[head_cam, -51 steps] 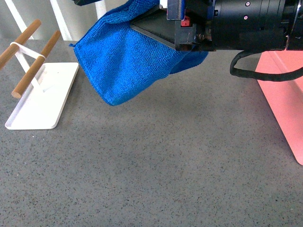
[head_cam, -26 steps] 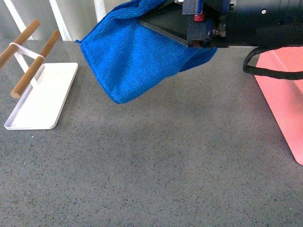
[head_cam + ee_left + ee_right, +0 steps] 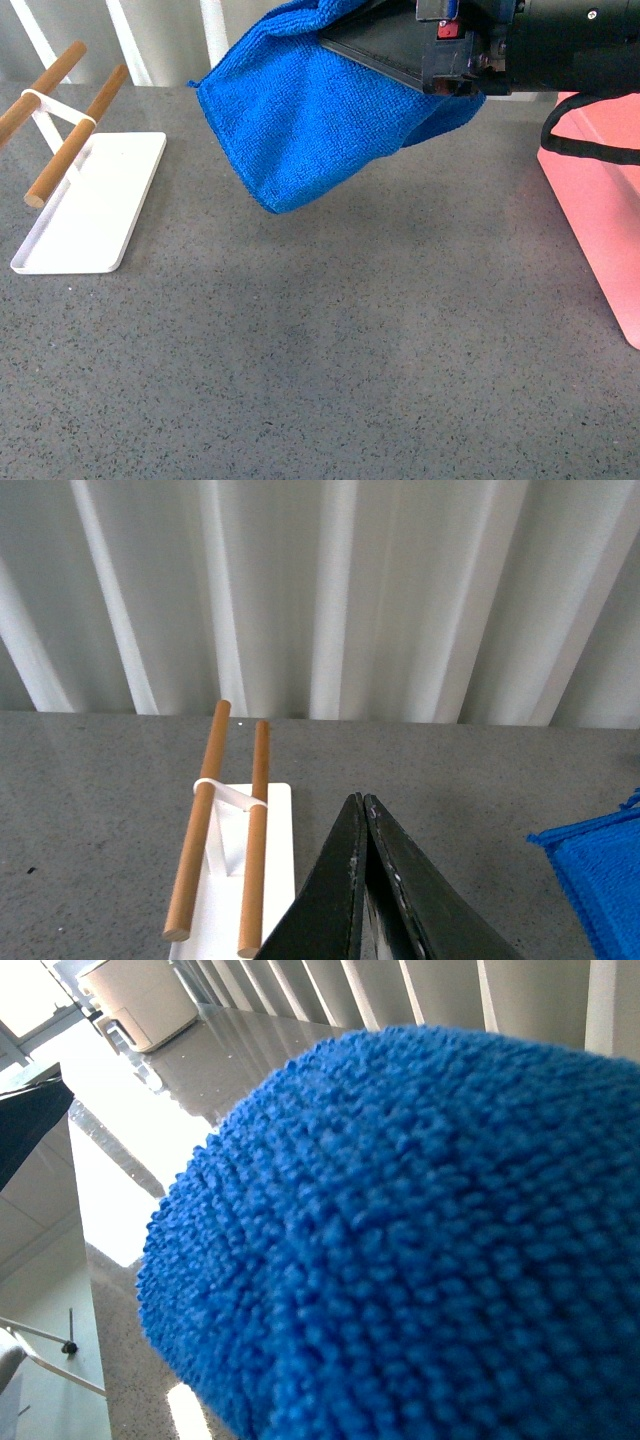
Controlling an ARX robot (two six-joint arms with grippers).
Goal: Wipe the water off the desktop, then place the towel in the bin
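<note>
Rightward is the way the right gripper (image 3: pixel 345 42) and the towel (image 3: pixel 300 130) have shifted over the last second, drawing nearer the bin (image 3: pixel 600 200) that stands along the right edge of the desktop (image 3: pixel 350 350). Its jaws are clamped on the towel, which hangs clear of the surface above the middle of the far edge, one corner drooping lowest and a fold draped over the black finger. From the right wrist view the blue pile (image 3: pixel 420 1240) fills over half the frame. Toward the far left corner lies the white tray (image 3: pixel 100 200) with its two wooden rods (image 3: pixel 75 135) slanting up from it, well apart from the towel. Seen from the left wrist view, the left gripper (image 3: pixel 362 810) has its jaws pressed together with nothing between them, held above the desktop near the tray, and one towel edge (image 3: pixel 600 880) shows off to the side.
</note>
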